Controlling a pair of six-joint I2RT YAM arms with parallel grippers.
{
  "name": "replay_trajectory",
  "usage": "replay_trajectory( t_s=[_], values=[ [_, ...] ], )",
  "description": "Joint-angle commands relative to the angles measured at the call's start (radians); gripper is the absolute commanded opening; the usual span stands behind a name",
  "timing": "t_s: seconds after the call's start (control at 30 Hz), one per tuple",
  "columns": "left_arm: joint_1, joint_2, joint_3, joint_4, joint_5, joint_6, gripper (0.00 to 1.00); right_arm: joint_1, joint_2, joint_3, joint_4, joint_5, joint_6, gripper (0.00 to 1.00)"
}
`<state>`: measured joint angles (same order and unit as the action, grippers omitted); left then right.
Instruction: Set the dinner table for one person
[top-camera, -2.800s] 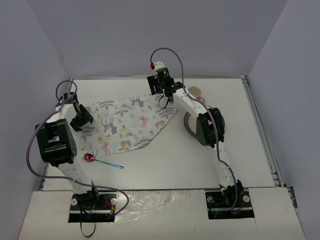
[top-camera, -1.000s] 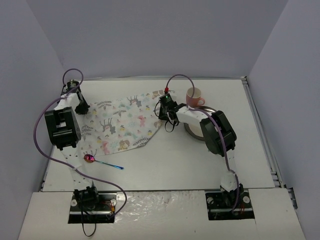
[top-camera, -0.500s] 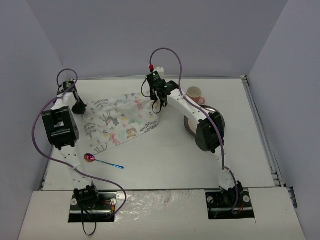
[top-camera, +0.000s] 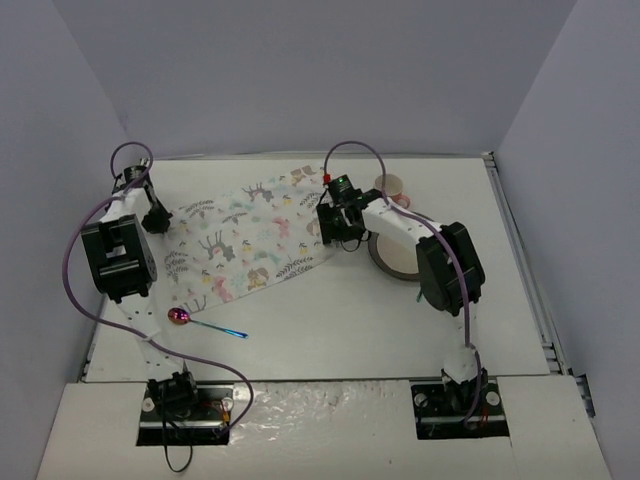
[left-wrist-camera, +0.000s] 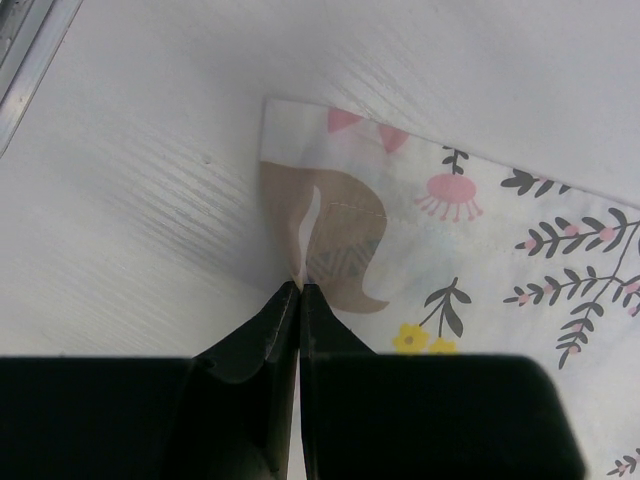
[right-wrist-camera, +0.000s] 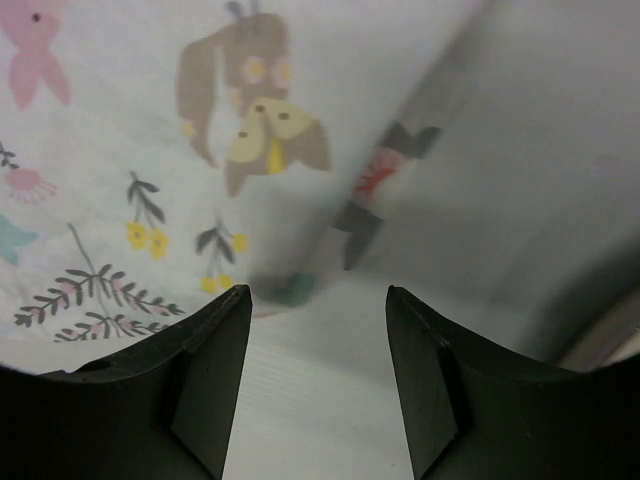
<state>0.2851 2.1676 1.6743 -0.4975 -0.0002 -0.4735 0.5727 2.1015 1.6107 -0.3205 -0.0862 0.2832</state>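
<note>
Bench (top-camera: 330, 320): white and flat, running under both arms out to the far wall. It carries every item, and none is in its final place yet.

Placemat (top-camera: 250, 240): on the far-left part of the bench, printed side up, lying at a slant. Half a second ago its right end hung bunched from the raised right tool. Now it is spread wider and flatter, and its right edge lies just beside the grey dish (top-camera: 385, 262).

Right tool (top-camera: 335, 235): it has dropped and swung toward the near right since then. In the wrist view the jaws stand apart with nothing between them, and the mat's edge lies just past the tips. One strip of cloth there is blurred, so it may not be fully settled. Judgement: it has just let the cloth go.

Left tool (top-camera: 155, 218): at the mat's far-left corner. The jaws are pressed together on a pinch of cloth, and the corner lies flat just beyond the tips.

Off the mat: the pink cup (top-camera: 392, 187) is far right, by the dish. The spoon (top-camera: 205, 324) is near left, apart from the mat's near edge.

Reading: the right side of the mat is laid, and the left corner is not yet released. The mat sits askew, so it may need squaring. The dish, cup and spoon are yet to be placed.
</note>
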Motion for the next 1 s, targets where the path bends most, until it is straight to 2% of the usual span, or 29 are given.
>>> replay_trajectory(
  t_s=[0.0, 0.17, 0.53, 0.7, 0.97],
  values=[
    [0.019, -0.028, -0.023, -0.095, -0.026, -0.005, 0.0, -0.033, -0.126, -0.06, 0.124, -0.012, 0.056, 0.53],
    [0.025, -0.032, -0.034, -0.094, -0.031, -0.004, 0.0, -0.045, -0.128, -0.098, 0.181, 0.026, 0.073, 0.52],
    [0.063, -0.042, -0.049, -0.09, -0.023, -0.01, 0.0, -0.048, -0.012, -0.017, 0.21, 0.106, -0.047, 0.43],
    [0.099, -0.051, -0.07, -0.078, -0.011, -0.024, 0.0, -0.058, -0.029, -0.011, 0.232, 0.097, -0.083, 0.43],
    [0.105, -0.045, -0.091, -0.069, 0.0, -0.03, 0.0, -0.06, 0.053, 0.05, 0.26, 0.097, -0.149, 0.45]
  ],
)
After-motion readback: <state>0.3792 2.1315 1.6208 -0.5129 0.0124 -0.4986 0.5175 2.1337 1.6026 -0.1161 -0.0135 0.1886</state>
